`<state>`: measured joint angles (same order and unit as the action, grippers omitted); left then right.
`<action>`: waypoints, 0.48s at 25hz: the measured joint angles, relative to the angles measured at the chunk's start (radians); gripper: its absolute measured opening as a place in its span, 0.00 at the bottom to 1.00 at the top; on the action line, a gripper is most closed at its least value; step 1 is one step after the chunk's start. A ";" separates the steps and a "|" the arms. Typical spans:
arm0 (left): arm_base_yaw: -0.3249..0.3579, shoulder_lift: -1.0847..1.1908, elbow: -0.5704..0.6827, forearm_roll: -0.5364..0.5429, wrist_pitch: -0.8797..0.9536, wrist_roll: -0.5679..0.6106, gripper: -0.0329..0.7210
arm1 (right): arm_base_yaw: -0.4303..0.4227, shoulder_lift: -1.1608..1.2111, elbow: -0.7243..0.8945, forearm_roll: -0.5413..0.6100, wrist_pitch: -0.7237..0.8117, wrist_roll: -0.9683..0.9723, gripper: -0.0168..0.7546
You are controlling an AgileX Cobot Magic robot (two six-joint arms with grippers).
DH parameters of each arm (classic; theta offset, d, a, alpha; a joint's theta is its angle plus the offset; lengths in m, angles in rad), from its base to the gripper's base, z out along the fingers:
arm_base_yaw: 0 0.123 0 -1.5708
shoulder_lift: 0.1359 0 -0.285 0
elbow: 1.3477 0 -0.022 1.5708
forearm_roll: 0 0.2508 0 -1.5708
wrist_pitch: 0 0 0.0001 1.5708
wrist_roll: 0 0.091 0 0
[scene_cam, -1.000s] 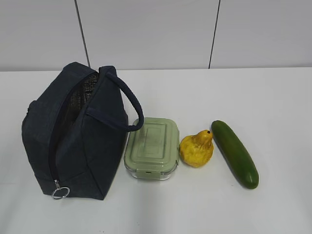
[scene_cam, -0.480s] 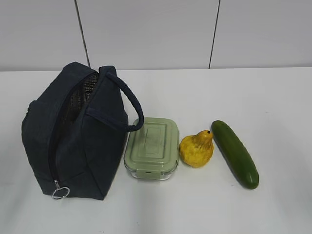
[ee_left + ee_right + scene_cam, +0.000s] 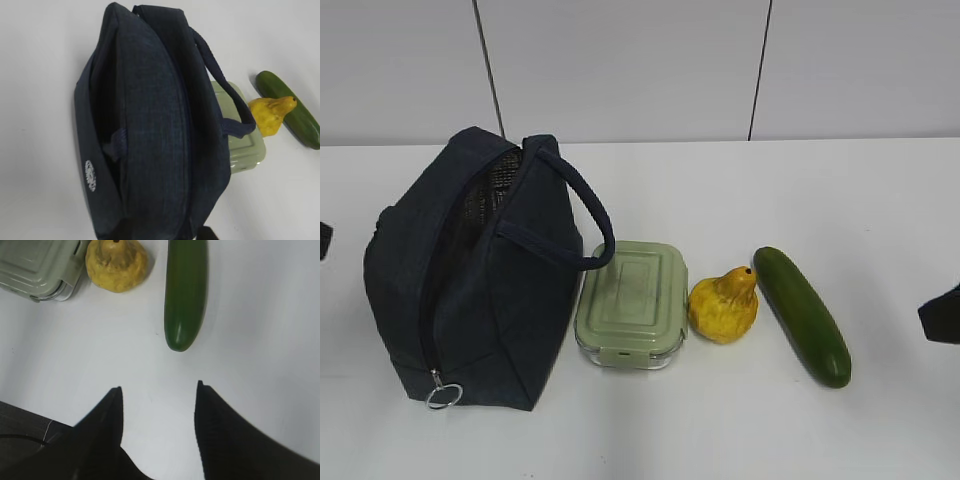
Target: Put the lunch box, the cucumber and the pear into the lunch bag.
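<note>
The dark navy lunch bag (image 3: 470,280) stands at the left with its zipper open, foil lining showing and ring pull (image 3: 444,396) at the front. The sage-lidded lunch box (image 3: 630,305) sits against its right side, then the yellow pear (image 3: 723,308), then the dark green cucumber (image 3: 802,315). My left gripper (image 3: 162,235) is part open, off to the left of the bag (image 3: 155,125); only its dark tips show at the bottom edge. It peeks in at the exterior view's left edge (image 3: 323,240). My right gripper (image 3: 158,390) is open and empty above bare table, short of the cucumber's (image 3: 185,295) near end.
The white table (image 3: 840,200) runs back to a pale panelled wall. In the right wrist view the pear (image 3: 116,266) and a corner of the lunch box (image 3: 40,270) lie at the top left. The right gripper shows at the exterior view's right edge (image 3: 942,315).
Both grippers have come into the exterior view, the left at the left edge and the right at the right edge. The bag, lunch box, pear and cucumber have not moved.
</note>
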<state>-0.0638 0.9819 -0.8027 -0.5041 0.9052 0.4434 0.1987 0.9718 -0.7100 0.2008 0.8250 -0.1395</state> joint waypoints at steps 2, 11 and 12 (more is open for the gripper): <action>0.000 0.059 -0.027 -0.040 0.000 0.047 0.36 | 0.000 0.047 -0.035 0.012 0.002 -0.012 0.48; 0.000 0.235 -0.240 -0.072 0.059 0.129 0.36 | -0.235 0.245 -0.120 0.398 0.095 -0.314 0.46; 0.000 0.244 -0.256 -0.072 0.064 0.131 0.36 | -0.266 0.271 -0.128 0.444 0.113 -0.360 0.46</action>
<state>-0.0638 1.2258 -1.0592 -0.5760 0.9690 0.5741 -0.0668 1.2425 -0.8378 0.6445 0.9382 -0.4997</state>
